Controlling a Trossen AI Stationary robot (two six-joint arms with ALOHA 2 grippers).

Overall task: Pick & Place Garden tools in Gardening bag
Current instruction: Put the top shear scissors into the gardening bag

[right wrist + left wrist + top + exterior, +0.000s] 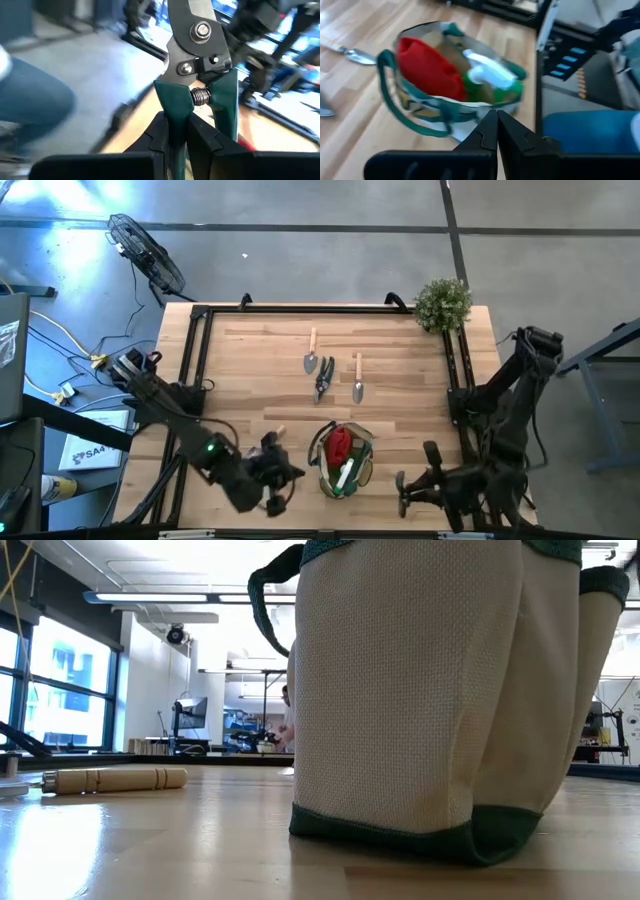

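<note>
We see bag [342, 462] at table's near edge, tan, green trim, upright, mouth up; red cone [339, 445], spray bottle [346, 475] inside. Right gripper [181, 131] pinching green-handled pruners [196, 70], blades outward. Left gripper [497, 131] pressed together, empty, beside bag.

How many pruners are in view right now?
2: dark pruners lying mid-table; green-handled pruners gripped in the right pincer. The gardening bag could hide more.

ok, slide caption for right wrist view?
Right claw shut on green-handled pruners, blades pointing away.
</note>
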